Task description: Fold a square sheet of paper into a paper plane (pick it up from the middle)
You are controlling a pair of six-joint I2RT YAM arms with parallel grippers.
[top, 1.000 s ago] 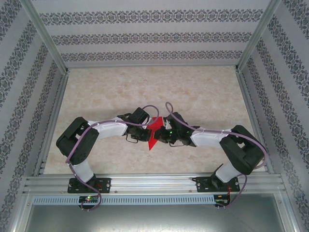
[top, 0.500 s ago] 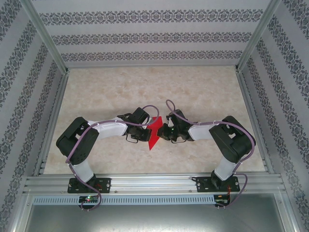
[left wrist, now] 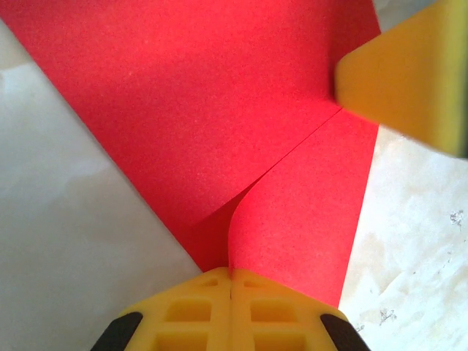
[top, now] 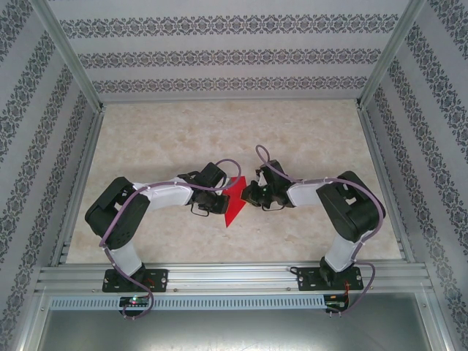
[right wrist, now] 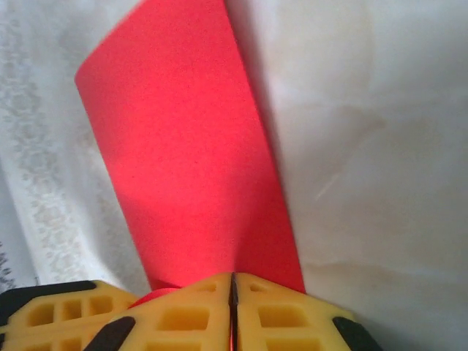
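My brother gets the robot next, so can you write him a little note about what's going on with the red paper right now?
Left tool: shut on the red paper at a folded corner.
Right tool: sliding over the fold at its opposite edge.
Paper: held by the left tool at the middle of the table.
Done: picked up, one flap folded over, crease showing.
Left: more folds; it is not a slim plane yet.
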